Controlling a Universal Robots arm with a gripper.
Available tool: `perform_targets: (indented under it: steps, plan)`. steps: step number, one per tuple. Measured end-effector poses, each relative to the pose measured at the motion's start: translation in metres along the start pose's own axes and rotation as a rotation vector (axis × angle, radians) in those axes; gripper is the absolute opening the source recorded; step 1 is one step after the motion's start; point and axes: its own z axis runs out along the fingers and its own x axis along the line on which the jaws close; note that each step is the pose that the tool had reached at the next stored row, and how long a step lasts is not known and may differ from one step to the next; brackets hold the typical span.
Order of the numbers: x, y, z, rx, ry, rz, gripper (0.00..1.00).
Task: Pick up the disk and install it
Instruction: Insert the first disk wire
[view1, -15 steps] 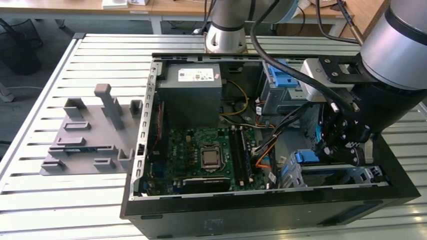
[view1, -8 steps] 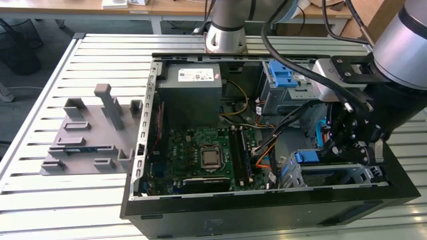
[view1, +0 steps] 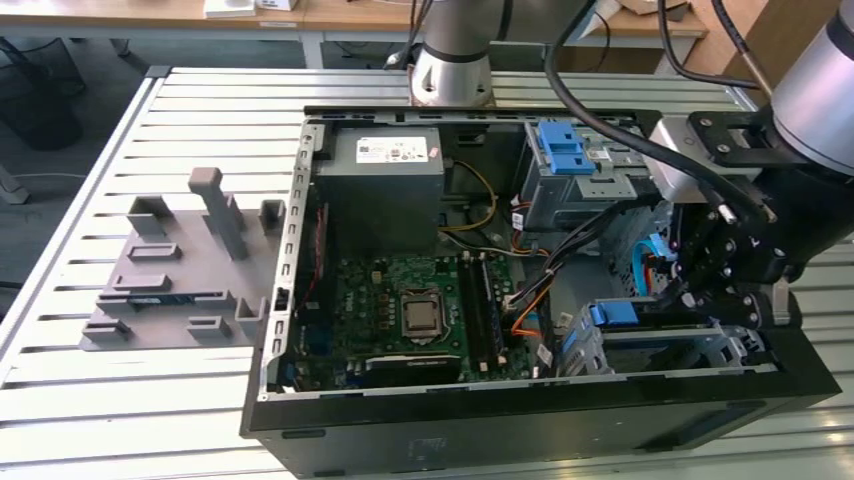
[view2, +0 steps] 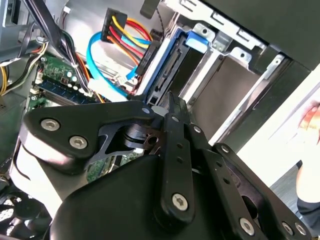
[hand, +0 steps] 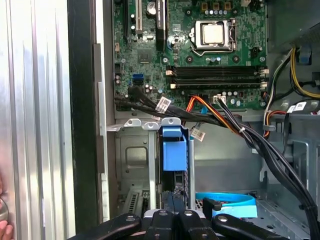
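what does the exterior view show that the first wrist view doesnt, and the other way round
Exterior view alone: the whole computer case on the slatted table, the grey fixture tray beside it, the power-supply box and the upper drive cage.

First wrist view alone: a close look straight down the slot at the disk with its blue bracket, standing on edge in the lower bay.

Both: the motherboard, the disk, and the gripper close to it.

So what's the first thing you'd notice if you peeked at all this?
Probably the open computer case lying on the slatted metal table, with its green motherboard showing in the middle. Next, the black gripper reaching down into the case at the exterior view's right, right above the disk with its bright blue bracket standing in a metal bay.
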Motion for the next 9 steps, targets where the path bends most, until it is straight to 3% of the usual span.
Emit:
perform_targets:
  steps: [9]
  plan:
    - [-0.0011, -0.0032, -0.005, 0.0, -0.0002, 0.0, 0.11]
